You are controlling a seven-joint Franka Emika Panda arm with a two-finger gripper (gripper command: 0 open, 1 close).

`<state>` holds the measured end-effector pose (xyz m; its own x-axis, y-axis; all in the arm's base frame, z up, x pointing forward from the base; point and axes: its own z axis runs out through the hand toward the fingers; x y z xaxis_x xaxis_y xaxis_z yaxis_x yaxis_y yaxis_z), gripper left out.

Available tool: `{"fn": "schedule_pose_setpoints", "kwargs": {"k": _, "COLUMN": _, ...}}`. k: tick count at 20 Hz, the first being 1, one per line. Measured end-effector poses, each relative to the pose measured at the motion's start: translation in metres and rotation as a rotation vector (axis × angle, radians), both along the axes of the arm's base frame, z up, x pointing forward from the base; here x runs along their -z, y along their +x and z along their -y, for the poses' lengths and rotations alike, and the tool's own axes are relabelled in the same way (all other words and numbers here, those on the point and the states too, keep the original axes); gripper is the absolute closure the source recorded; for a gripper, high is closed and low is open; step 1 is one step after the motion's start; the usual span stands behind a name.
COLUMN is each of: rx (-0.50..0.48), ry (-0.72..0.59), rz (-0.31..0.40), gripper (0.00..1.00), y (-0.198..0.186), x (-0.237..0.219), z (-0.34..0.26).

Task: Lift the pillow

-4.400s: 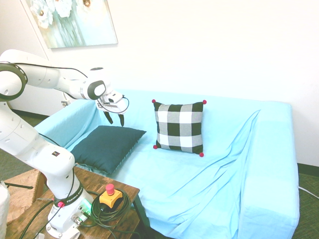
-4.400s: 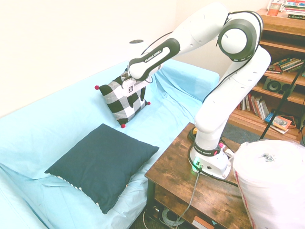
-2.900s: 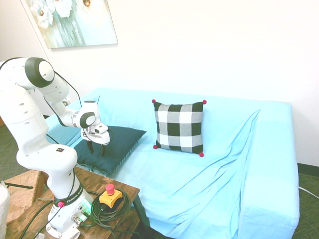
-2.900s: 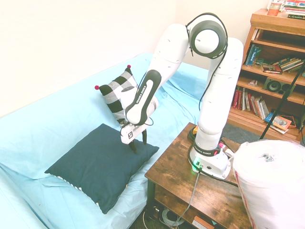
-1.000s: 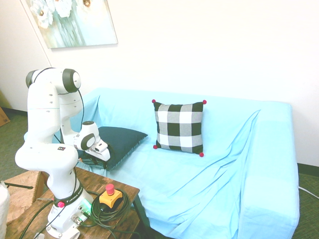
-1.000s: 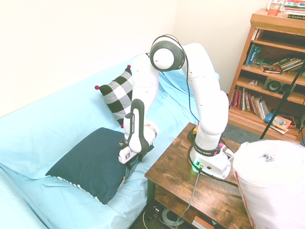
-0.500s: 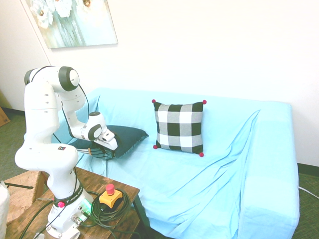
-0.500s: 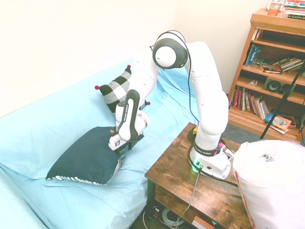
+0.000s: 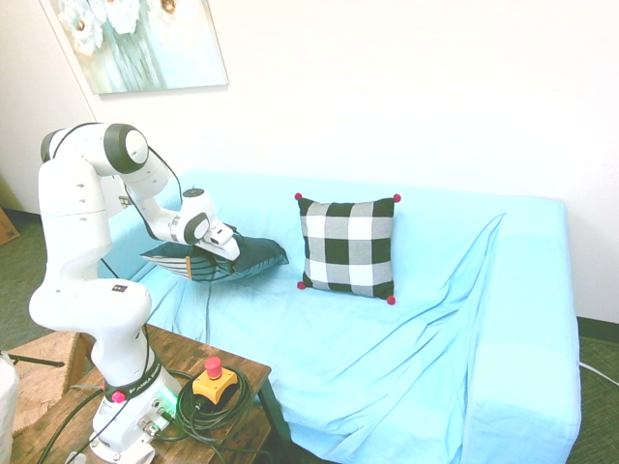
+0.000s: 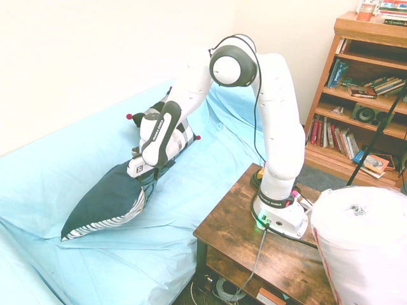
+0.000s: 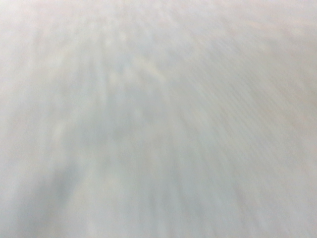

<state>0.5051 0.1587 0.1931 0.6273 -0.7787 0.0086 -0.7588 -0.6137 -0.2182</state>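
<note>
The dark teal pillow [image 9: 247, 255] [image 10: 105, 197] hangs tilted over the left end of the sofa, its striped underside showing along the lower edge. One corner is raised and the opposite corner still rests on the blue cover. My gripper [image 9: 215, 259] [image 10: 145, 180] is shut on the raised near edge of the pillow. The wrist view is only a pale grey blur.
A black-and-white checked cushion [image 9: 348, 247] [image 10: 159, 132] with red pompoms leans against the sofa back, close behind the arm. A wooden side table [image 10: 238, 238] stands by the sofa's edge. A bookshelf [image 10: 372, 82] is beyond it. A white wrapped roll [image 10: 359, 248] sits in the foreground.
The gripper has risen with the pillow's edge in it. The pillow has tipped up further off the sofa, showing more of its striped underside.
</note>
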Motion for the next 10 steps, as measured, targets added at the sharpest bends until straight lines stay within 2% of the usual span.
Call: {"fn": "schedule_pose_setpoints", "kwargs": {"k": 10, "rx": -0.045, "ry": 0.013, "rz": 0.109, "gripper": 0.00, "y": 0.080, "x": -0.075, "z": -0.018}}
